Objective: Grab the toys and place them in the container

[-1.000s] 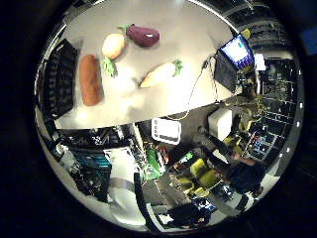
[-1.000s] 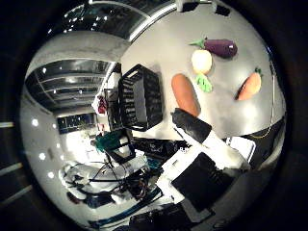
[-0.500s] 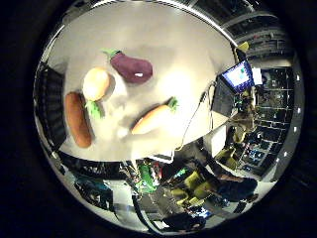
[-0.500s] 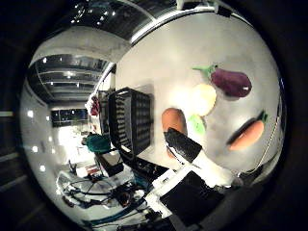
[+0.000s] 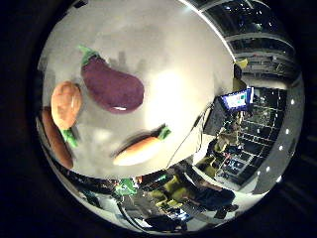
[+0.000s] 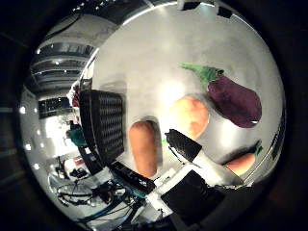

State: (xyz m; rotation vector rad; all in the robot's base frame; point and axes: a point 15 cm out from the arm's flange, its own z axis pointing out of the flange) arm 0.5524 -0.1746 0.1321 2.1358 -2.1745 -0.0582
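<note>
On table (image 5: 163, 54): eggplant (image 5: 112, 89), carrot (image 5: 138, 150), sausage (image 6: 143, 147) beside basket (image 6: 103, 125) (black); robot hand (image 6: 192, 156) state unclear.

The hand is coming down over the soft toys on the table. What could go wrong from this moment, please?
1. The round orange toy, the long brown toy and the eggplant lie close together, so the hand may catch or push a neighbour instead of gripping one cleanly.
2. The carrot lies near the table edge; a nudge could send it off.
3. The black basket stands right beside the brown toy, so the fingers might bump its wall.
</note>
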